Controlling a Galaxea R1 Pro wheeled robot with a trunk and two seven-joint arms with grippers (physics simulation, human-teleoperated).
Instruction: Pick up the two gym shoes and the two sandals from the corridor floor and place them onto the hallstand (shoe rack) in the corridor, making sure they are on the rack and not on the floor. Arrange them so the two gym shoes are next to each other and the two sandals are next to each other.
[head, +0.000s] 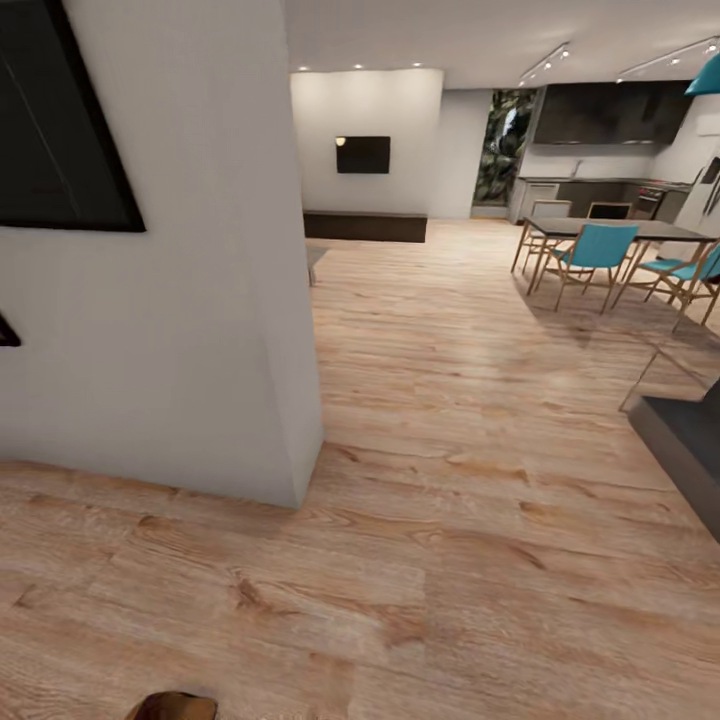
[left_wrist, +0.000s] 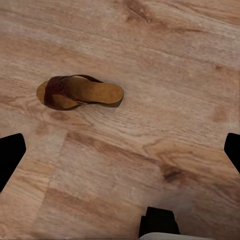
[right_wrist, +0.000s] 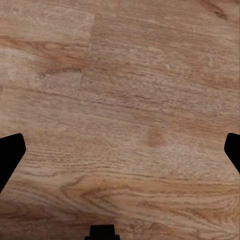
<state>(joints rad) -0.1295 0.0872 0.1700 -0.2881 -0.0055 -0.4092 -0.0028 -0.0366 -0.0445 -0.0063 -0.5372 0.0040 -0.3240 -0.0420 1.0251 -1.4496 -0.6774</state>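
sandal (left_wrist: 79, 93): one brown strappy sandal, flat on the corridor floor (left_wrist: 165, 100), sole down, nothing touching it; in the head view a brown bit (head: 172, 707) at the bottom edge, likely the same sandal
left gripper (left_wrist: 120, 150): wide, fingertips at both picture edges, nothing held, above bare planks near the sandal
right gripper (right_wrist: 120, 150): wide, nothing held, above bare floor
surroundings: white wall corner (head: 290, 400) at left, dining table (head: 620, 230) with teal chairs (head: 595, 250) far right
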